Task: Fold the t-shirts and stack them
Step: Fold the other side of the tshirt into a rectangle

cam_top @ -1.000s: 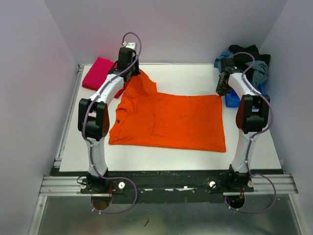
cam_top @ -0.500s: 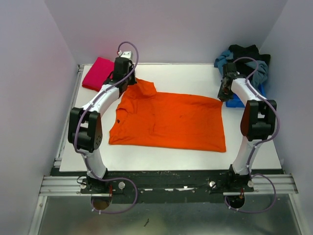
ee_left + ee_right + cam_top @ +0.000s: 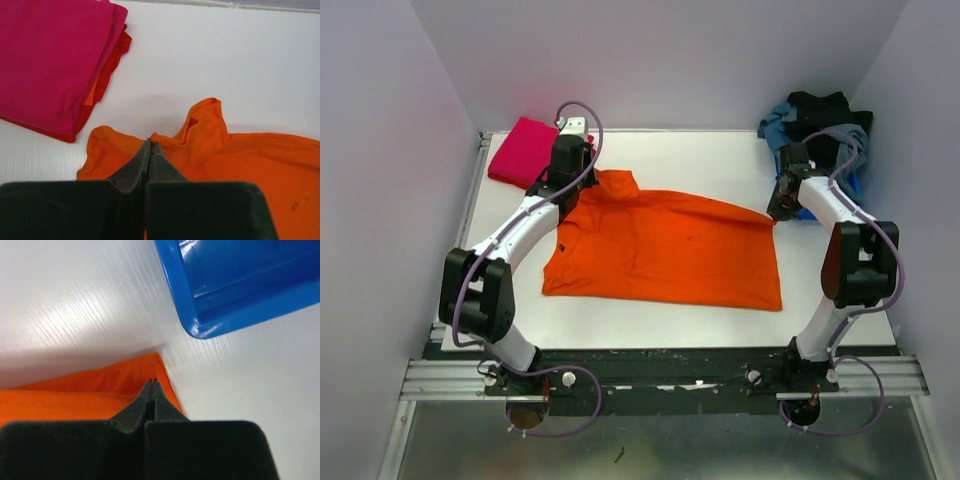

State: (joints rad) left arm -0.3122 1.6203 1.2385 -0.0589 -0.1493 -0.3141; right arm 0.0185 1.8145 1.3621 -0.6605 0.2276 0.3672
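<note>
The orange t-shirt (image 3: 665,250) lies spread across the middle of the table. My left gripper (image 3: 578,183) is shut on its far left edge, by the bunched sleeve (image 3: 202,120); the pinched cloth shows at the fingertips in the left wrist view (image 3: 150,142). My right gripper (image 3: 777,210) is shut on the shirt's far right corner (image 3: 157,365), lifted a little off the table. The folded magenta-pink t-shirt (image 3: 523,148) lies at the far left corner, also in the left wrist view (image 3: 50,55), with red and orange layers under it.
A blue bin (image 3: 798,205) stands at the far right beside the right gripper, its corner close in the right wrist view (image 3: 235,295). A heap of dark and blue clothes (image 3: 825,125) sits in the far right corner. Walls enclose the table.
Both grippers have pulled the shirt's far edge toward the near side. The raised left sleeve has come lower and the far edge now slants.
</note>
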